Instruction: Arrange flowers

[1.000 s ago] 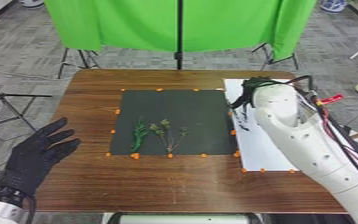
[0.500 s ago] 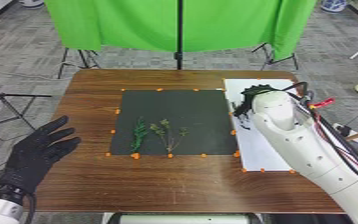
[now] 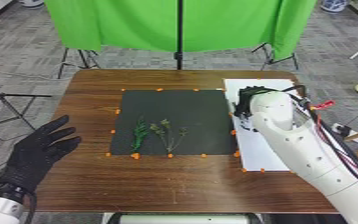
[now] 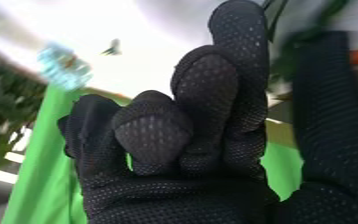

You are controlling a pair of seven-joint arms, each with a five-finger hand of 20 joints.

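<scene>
Head view: brown wooden tbl (image 3: 184,187) is biggest, w/ green cloth (image 3: 131,25) hanging beyond far edge. White R arm (image 3: 304,145) comes in over tbl's R side. Dark mat (image 3: 175,112) lies left of white sheet (image 3: 262,155), both flat on tbl. L hand (image 3: 38,155) is open, fingers relaxed & spread, by tbl's L edge, well apart from mat. R hand (image 3: 254,95) is over sheet near mat's edge; can't tell if open, closed or gripping. Leafy green sprig (image 3: 139,136) & thin-stemmed sprig (image 3: 168,136) lie side by side on mat, near its robot-side edge, stems twd robot. R wrist view: blurred greenery (image 4: 322,17) beyond glove, contact unclear. Smallest: orange bits (image 3: 135,156) along mat & sheet edges.
</scene>
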